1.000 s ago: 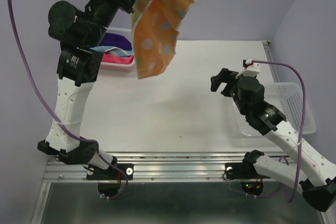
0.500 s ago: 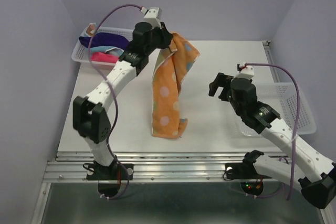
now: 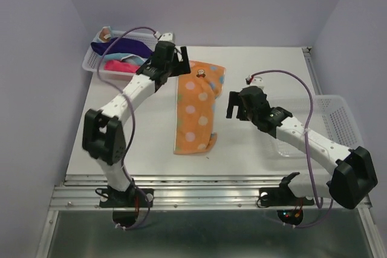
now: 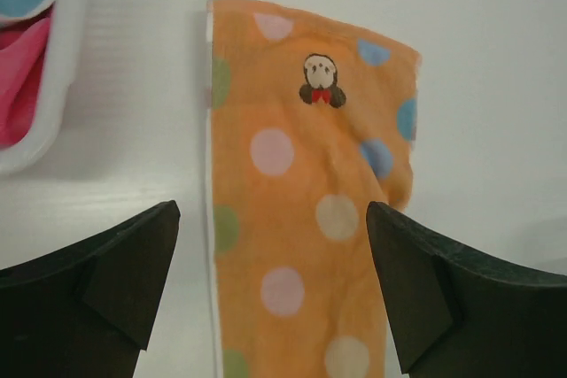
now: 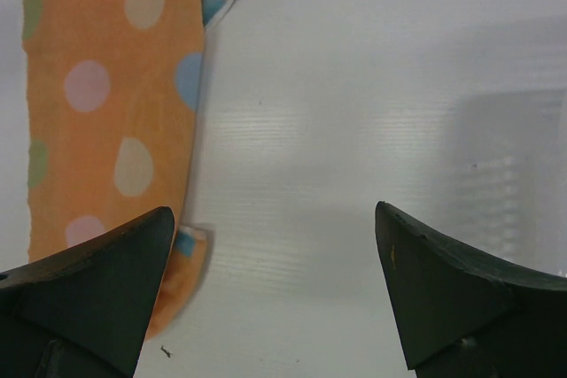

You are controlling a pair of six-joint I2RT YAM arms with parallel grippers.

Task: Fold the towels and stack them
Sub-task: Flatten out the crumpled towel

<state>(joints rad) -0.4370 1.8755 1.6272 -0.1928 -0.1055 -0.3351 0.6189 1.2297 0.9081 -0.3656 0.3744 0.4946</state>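
The orange polka-dot cloth towel (image 3: 195, 110) lies in a rumpled strip on the white table (image 3: 266, 64), apparently not yet neatly folded, with the left gripper (image 4: 270, 212) and right gripper (image 5: 273, 212) both gaping empty, while a pink towel (image 3: 119, 64) and a navy towel (image 3: 115, 46) wait in the white mesh basket (image 3: 112, 75).

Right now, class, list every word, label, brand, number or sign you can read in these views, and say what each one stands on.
No text can be read in any view.
On the orange polka-dot cloth towel there is only a small animal face with a red bow: a picture, with no letters.
On the white plastic mesh basket no label shows.
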